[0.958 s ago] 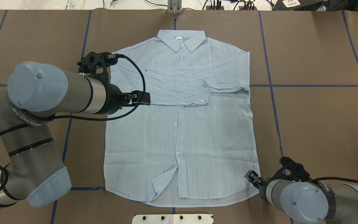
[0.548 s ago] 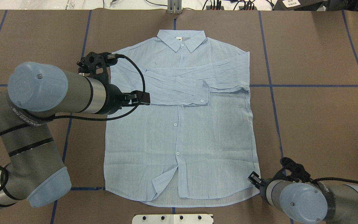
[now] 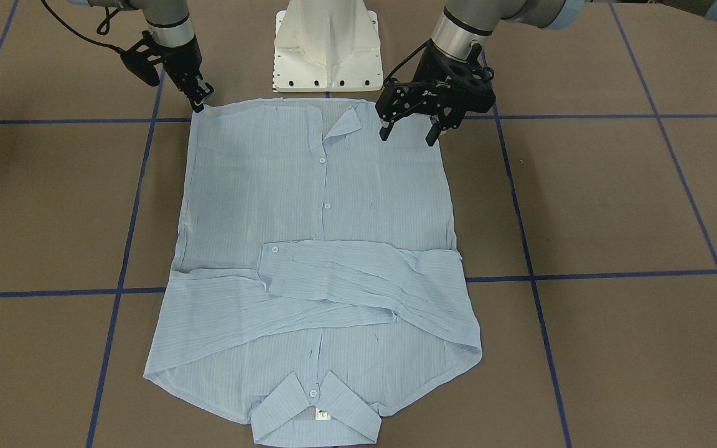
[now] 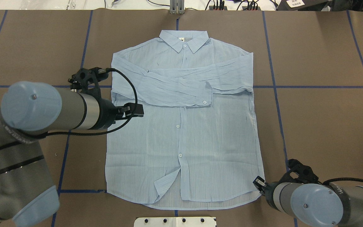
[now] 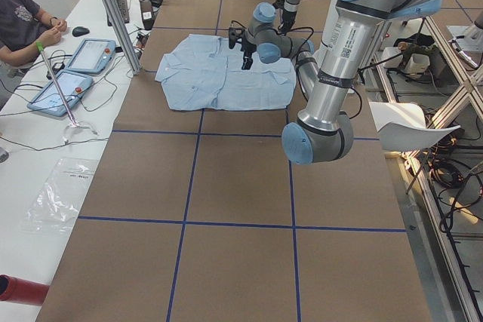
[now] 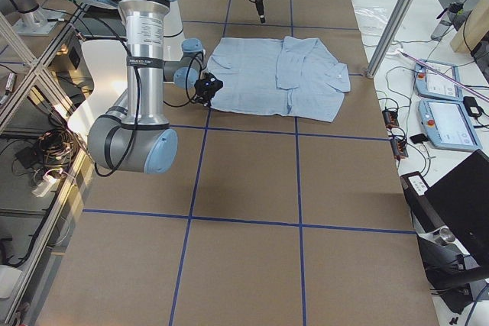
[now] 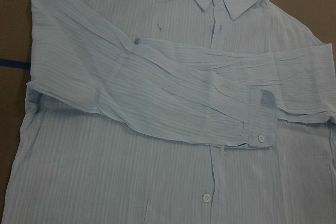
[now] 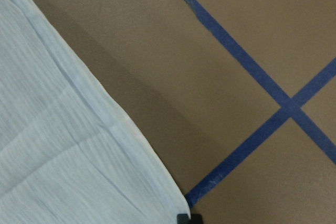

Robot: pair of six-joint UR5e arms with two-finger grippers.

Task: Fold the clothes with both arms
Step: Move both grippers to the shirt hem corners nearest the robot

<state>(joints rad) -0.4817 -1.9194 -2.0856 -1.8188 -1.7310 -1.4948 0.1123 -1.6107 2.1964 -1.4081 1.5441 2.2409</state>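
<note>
The left arm's black two-finger pincer (image 3: 408, 135) hangs well above the cloth with its jaws spread wide and nothing between them. Beneath it and stretching away ahead of it lies the thin pale-blue striped button-up shirt (image 4: 184, 142), flat and front-up on the brown paper-covered table (image 4: 326, 47). The two long sleeves (image 4: 175, 86) are folded across the chest, one over the other, just ahead of this pincer. The pointed collar (image 4: 184, 39) with its white neck label is further ahead still, at the shirt's far end. The right arm's black two-finger pincer (image 3: 201, 102) is down low, its tips right at the near hem corner of the shirt on the robot's right. The rest of the shirt spreads away from it towards the other pincer and the collar. Its jaws are closed, but whether they have any cloth between them, I cannot tell. A blue tape line (image 8: 247, 140) on the table crosses just beside that corner.
</note>
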